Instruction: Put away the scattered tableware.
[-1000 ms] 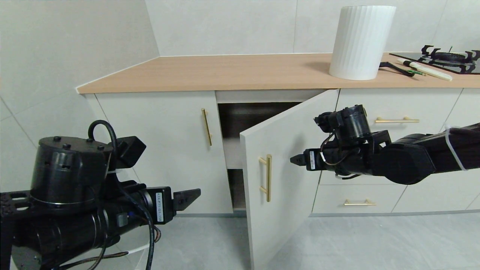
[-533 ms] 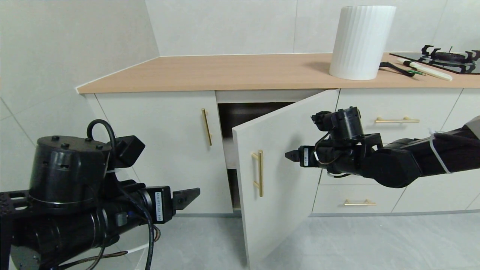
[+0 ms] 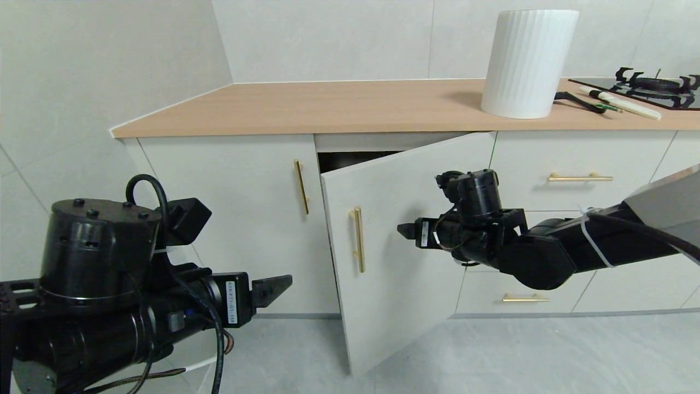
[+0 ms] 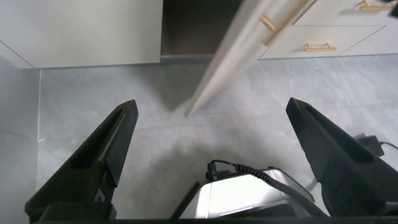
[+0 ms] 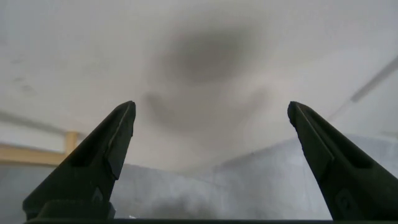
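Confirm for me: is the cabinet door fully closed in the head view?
No, the cabinet door stands ajar, its handle side swung out from the cabinet front, leaving the dark interior showing above it.

Left arm: matte blk, fat cyl. wrist housing w/ small screws on top, looped blk cable, white label strip behind blk wedge-fingered left gripper. Right arm: blk, smaller cyl. housing, white zip tie, grey upper shell; right gripper blk, tapered.

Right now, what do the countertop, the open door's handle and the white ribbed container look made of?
Countertop: likely wood-look laminate, matte, faint grain. Door handle: metal, satin gold sheen. Ribbed container: matte white, ceramic or plastic, cannot tell.
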Controlling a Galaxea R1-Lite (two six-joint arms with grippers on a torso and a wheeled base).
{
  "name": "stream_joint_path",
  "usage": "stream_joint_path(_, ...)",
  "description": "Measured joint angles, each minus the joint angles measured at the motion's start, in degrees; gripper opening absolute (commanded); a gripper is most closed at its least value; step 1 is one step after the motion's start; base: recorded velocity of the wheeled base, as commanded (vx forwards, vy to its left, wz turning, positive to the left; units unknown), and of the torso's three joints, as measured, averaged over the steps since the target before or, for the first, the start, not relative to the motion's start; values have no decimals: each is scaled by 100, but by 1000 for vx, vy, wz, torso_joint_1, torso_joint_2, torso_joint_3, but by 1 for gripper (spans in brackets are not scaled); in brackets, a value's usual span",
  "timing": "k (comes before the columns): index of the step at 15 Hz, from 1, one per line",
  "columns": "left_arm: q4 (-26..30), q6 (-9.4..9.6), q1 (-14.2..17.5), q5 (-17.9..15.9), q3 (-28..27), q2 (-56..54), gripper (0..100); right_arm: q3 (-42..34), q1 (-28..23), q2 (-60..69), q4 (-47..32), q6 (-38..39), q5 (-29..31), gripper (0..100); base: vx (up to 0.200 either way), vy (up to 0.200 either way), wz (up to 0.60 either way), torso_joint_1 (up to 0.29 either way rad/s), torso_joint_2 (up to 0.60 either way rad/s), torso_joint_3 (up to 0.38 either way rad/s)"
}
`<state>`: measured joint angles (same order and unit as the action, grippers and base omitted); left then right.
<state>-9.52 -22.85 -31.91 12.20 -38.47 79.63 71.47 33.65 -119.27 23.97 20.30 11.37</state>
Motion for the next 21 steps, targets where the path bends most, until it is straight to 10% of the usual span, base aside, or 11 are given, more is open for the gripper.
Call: stream_joint_path(21, -2, -6, 11, 112, -28, 44, 100, 2698, 33, -1629, -536, 2152, 907, 100, 0, 0, 0, 0, 0, 0)
